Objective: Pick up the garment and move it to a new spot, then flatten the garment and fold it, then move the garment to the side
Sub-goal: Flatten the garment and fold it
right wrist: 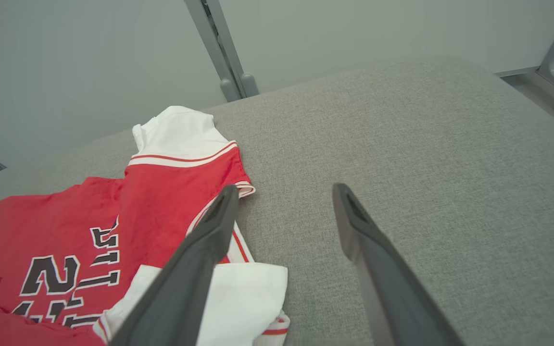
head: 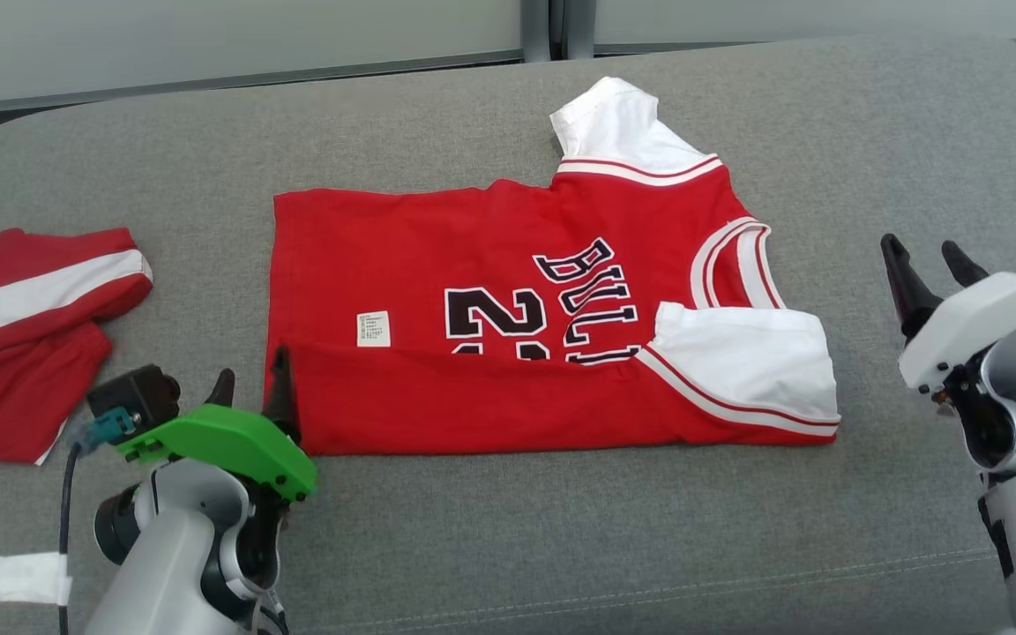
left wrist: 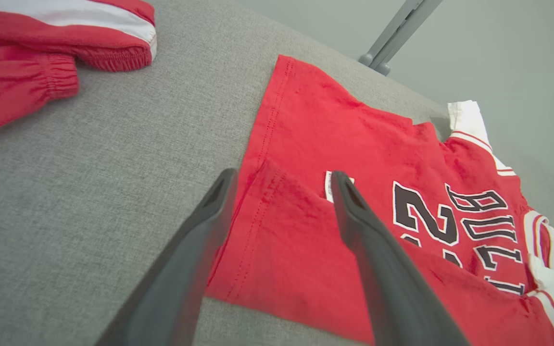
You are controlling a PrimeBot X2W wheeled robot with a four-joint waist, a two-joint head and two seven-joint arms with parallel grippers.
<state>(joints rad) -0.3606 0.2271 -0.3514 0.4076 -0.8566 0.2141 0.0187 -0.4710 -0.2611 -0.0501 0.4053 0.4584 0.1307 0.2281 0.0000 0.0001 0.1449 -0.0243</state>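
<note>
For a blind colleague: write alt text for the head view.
A red jersey with white sleeves lies on a grey cushion, its near edge folded over part of the black lettering. The left gripper, jaws open, is at its near left corner; the right gripper, jaws open, stands clear to the right. Another red garment lies far left.

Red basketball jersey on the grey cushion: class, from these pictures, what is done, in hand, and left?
Done: the red basketball jersey lies flat on the grey cushion, its near long edge folded over. In hand: nothing; the left gripper at the hem corner and the right gripper beside the collar end have open jaws. Left: the far white sleeve sticks out, so more folds, then moving it aside.
</note>
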